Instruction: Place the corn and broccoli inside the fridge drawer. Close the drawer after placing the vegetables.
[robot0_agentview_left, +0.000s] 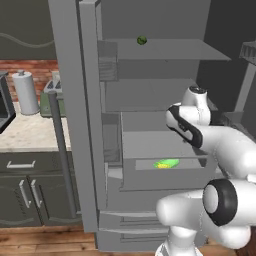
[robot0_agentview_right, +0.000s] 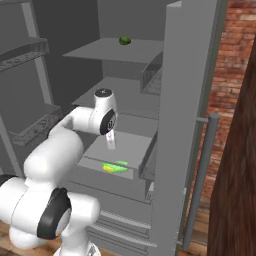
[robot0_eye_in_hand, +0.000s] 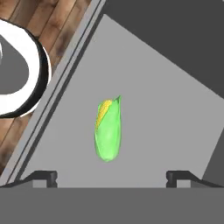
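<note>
The fingers (robot0_eye_in_hand: 111, 179) stand wide apart with nothing between them — their two dark tips rise at the bottom of the hand view, one on each side of the corn (robot0_eye_in_hand: 107, 130). The corn lies free on the pale floor of the fridge drawer (robot0_eye_in_hand: 175, 118), apart from both tips, its yellow kernels showing at one end of the green husk. In the left base view the corn (robot0_agentview_left: 166, 163) glows through the pulled-out fridge drawer (robot0_agentview_left: 150, 182). A small dark green ball (robot0_agentview_left: 142, 40) sits on the top fridge shelf (robot0_agentview_left: 175, 50), well above.
</note>
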